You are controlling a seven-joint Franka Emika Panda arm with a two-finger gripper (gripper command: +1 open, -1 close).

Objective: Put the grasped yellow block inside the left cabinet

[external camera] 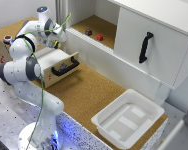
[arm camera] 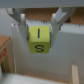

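My gripper (external camera: 56, 41) is shut on the yellow block (arm camera: 39, 44), a small cube with black marks, held between both fingers (arm camera: 22, 27) in the wrist view. In the exterior view the gripper hangs above the wooden drawer box, to the exterior view's left of the left cabinet (external camera: 105, 11). A speck of yellow (external camera: 55, 44) shows at the fingertips. The cabinet's open section has white walls and a cork-brown floor (external camera: 96, 24). A red block (external camera: 100, 37) and a dark block (external camera: 88, 32) lie on that floor.
A wooden drawer box (external camera: 49, 56) with an open drawer and black handle (external camera: 65, 67) stands under the gripper. The cabinet's white door (external camera: 154, 40) with a black handle (external camera: 145, 47) is slid to the right. A white tray (external camera: 128, 117) sits on the cork table.
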